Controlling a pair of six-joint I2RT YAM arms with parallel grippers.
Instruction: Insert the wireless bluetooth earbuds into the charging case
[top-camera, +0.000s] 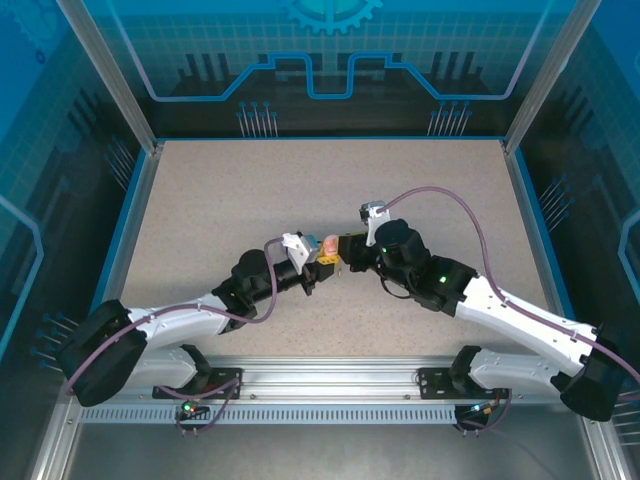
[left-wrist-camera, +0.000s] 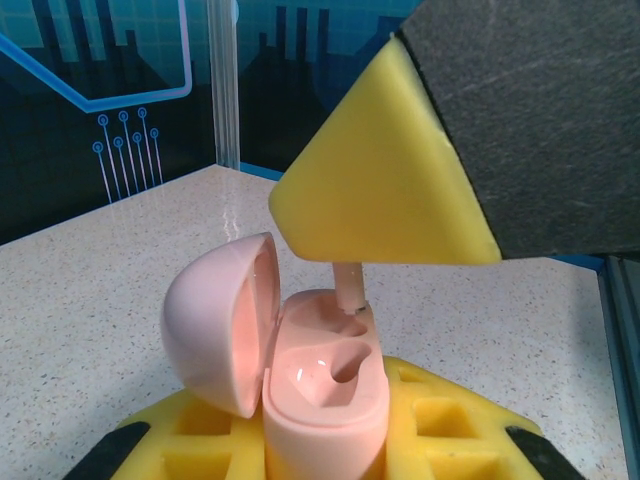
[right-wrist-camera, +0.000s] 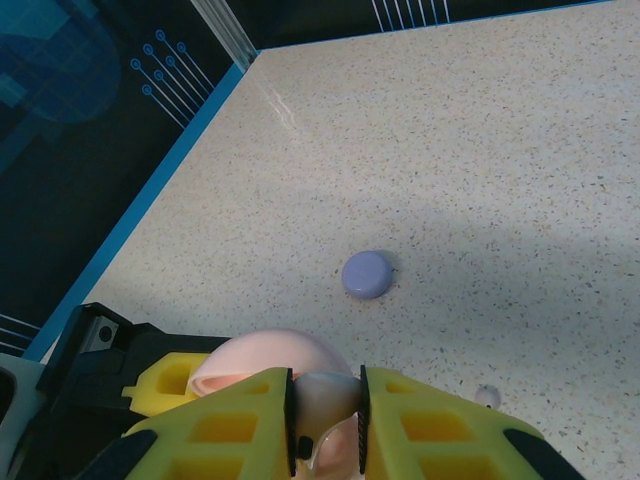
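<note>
Left wrist view: left gripper (left-wrist-camera: 320, 445) is clamped on the pink charging case (left-wrist-camera: 325, 395), yellow fingers (left-wrist-camera: 440, 420) pressed on either side of its base. Case upright, lid hinged open to the left. Right gripper's yellow pad sits just above the case, with the pink earbud (left-wrist-camera: 348, 285) pinched in it. Stem points down, its tip at the rim of the far socket in the case. Cannot tell if it is seated.

Right wrist view: right gripper (right-wrist-camera: 325, 400) has its jaws narrow, closed on the pale pink bud. The open case lid sits just beyond and below the fingers. A small round lilac disc (right-wrist-camera: 368, 273) lies flat on the table (right-wrist-camera: 480, 150), well apart from both grippers. A small pale round object (right-wrist-camera: 487, 396) sits on the table near the right finger, too small to identify.

Top external view: both arms meet near the table's middle, grippers tip to tip with the pink case between them.
</note>
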